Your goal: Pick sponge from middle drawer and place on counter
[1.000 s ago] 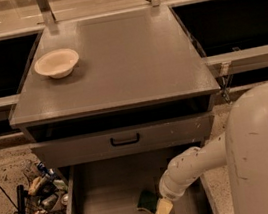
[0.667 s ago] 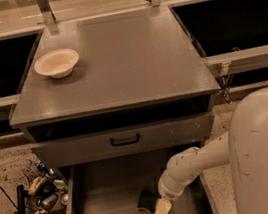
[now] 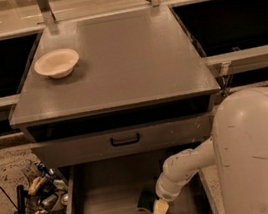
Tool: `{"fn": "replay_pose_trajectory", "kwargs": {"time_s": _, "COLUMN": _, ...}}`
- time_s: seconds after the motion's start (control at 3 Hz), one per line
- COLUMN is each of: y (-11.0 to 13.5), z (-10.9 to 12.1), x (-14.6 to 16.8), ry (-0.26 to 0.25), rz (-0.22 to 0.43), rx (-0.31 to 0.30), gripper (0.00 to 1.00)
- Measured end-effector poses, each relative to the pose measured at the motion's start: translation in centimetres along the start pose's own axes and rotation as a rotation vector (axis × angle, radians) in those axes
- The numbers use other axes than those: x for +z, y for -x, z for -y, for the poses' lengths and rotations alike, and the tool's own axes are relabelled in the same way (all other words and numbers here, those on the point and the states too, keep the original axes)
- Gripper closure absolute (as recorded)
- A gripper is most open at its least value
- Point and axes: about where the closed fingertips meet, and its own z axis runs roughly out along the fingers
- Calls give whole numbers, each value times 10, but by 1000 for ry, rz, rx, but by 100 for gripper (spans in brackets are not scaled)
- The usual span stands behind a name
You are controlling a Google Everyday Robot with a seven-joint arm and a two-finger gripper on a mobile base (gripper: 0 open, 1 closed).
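Note:
The dark green sponge [image 3: 145,200] lies on the floor of the open middle drawer [image 3: 109,204], near its front. My gripper [image 3: 158,211] reaches down into the drawer from the right and sits right against the sponge's right edge, partly covering it. The white forearm [image 3: 184,167] leads to it from my body. The grey counter [image 3: 126,59] is above the drawers.
A cream bowl [image 3: 56,63] stands on the counter's left rear. A closed drawer front with a black handle [image 3: 125,140] sits above the open drawer. Black recessed bays [image 3: 231,17] flank the counter. Cables and clutter [image 3: 41,192] lie on the floor at left. My white body [image 3: 263,154] fills the lower right.
The gripper has edged very slightly left at the sponge. Nothing else has moved.

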Motion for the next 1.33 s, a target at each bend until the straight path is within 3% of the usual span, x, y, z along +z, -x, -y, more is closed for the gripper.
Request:
{"fn": "replay_pose_trajectory", "kwargs": {"time_s": 1.0, "y": -6, "z": 0, "x": 17, "ry": 1, "rz": -27, "rx": 3, "gripper": 2}}
{"fn": "replay_pose_trajectory", "kwargs": {"time_s": 1.33, "y": -6, "z": 0, "x": 17, "ry": 1, "rz": -27, "rx": 3, "gripper": 23}}
